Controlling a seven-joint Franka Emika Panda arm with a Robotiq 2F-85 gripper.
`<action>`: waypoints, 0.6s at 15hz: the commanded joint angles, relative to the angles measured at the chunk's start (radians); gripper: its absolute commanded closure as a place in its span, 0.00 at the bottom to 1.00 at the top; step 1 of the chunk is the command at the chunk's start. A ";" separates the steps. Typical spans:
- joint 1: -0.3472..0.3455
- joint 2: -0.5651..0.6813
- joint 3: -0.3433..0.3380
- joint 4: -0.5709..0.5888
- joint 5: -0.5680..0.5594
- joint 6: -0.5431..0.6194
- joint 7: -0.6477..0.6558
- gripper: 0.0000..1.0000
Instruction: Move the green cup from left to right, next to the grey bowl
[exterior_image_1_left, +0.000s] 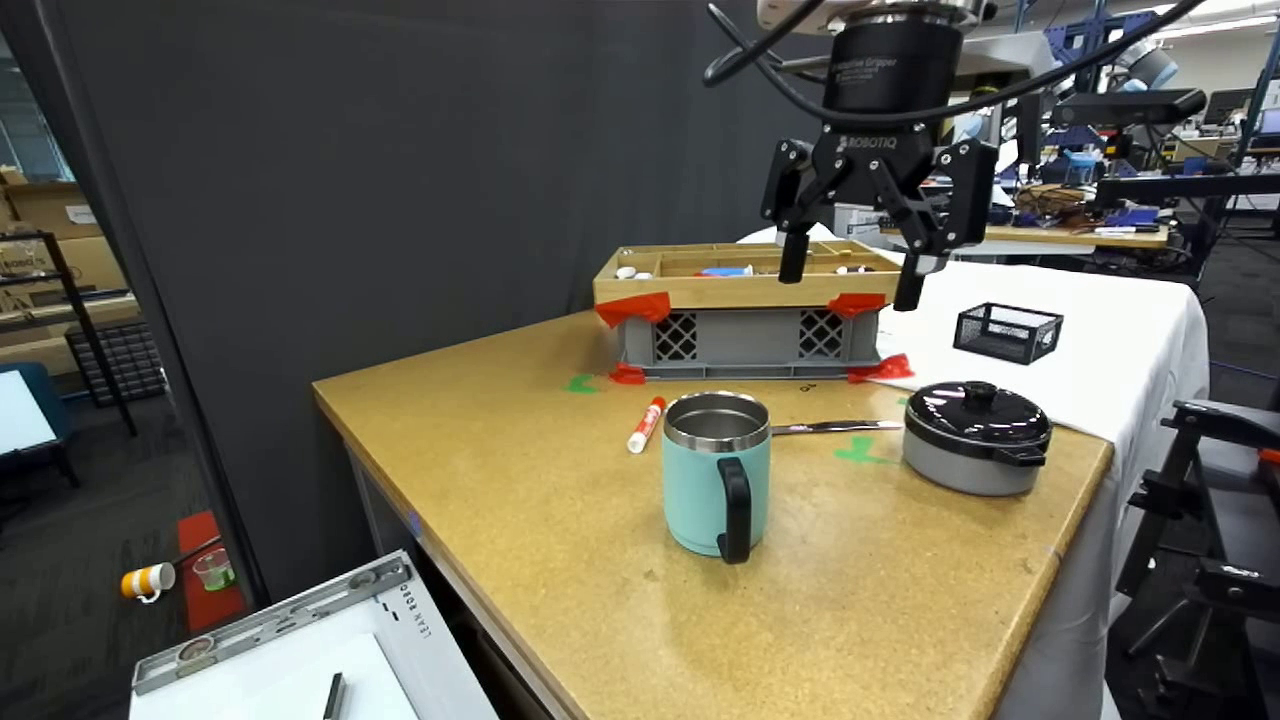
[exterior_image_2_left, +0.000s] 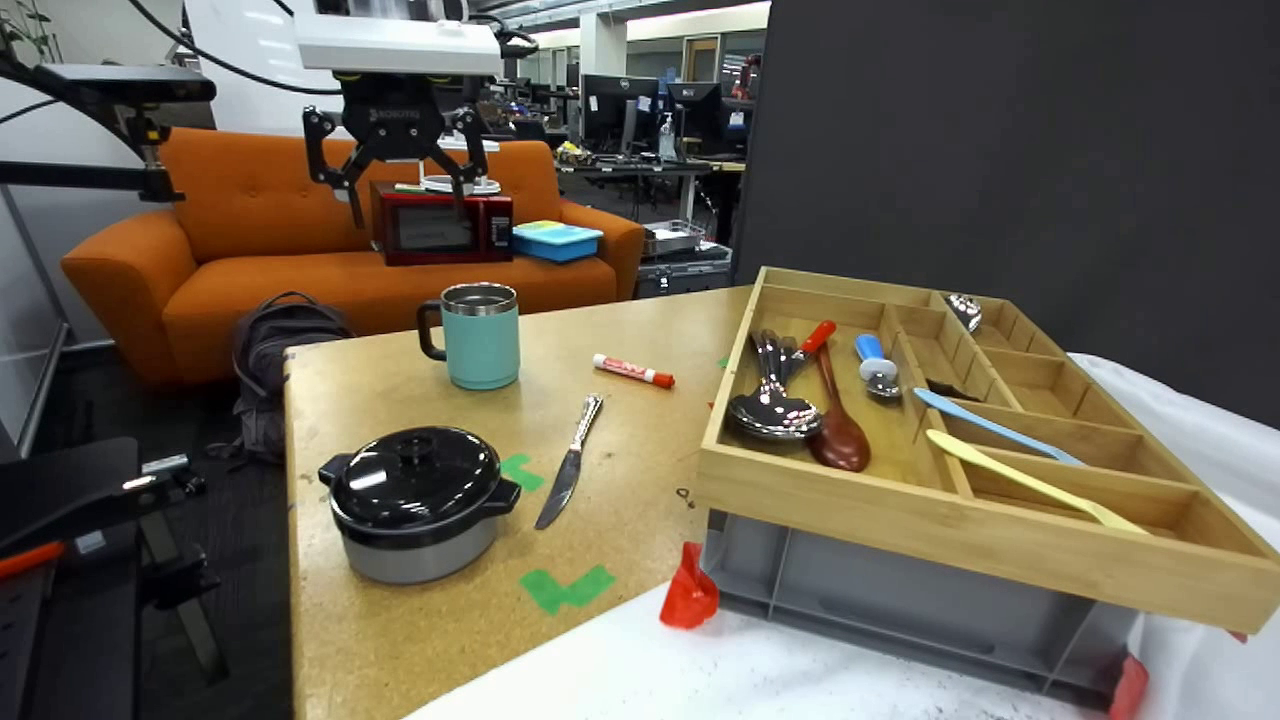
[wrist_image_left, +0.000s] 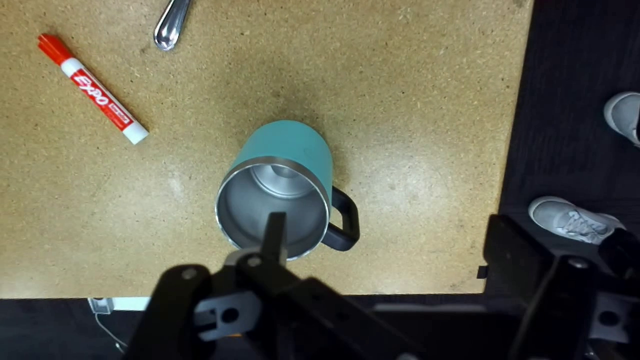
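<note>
The green cup stands upright on the table, teal with a metallic rim and black handle; it shows in both exterior views (exterior_image_1_left: 700, 495) (exterior_image_2_left: 482, 345) and the wrist view (wrist_image_left: 287, 142). The grey bowl has a black lid and sits near a table edge in both exterior views (exterior_image_1_left: 968, 465) (exterior_image_2_left: 415, 552); it is out of the wrist view. My gripper (exterior_image_1_left: 850, 272) (exterior_image_2_left: 408, 208) is open and empty, well above the table and apart from the cup. In the wrist view (wrist_image_left: 385, 225), one finger overlaps the cup's mouth and the handle appears between the fingers.
A red and white marker (exterior_image_1_left: 646, 425) (exterior_image_2_left: 633, 371) (wrist_image_left: 97, 92) and a knife (exterior_image_1_left: 840, 427) (exterior_image_2_left: 570, 465) lie near the cup. A wooden utensil tray (exterior_image_1_left: 740, 293) (exterior_image_2_left: 960, 530) rests on a grey crate (exterior_image_1_left: 750, 345). A black wire basket (exterior_image_1_left: 1008, 333) is on the white cloth.
</note>
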 joint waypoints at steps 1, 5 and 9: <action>-0.037 0.002 0.047 0.012 -0.025 -0.028 0.006 0.00; -0.030 0.099 0.098 0.044 -0.089 0.006 -0.009 0.00; -0.048 0.243 0.124 0.107 -0.251 0.064 -0.002 0.00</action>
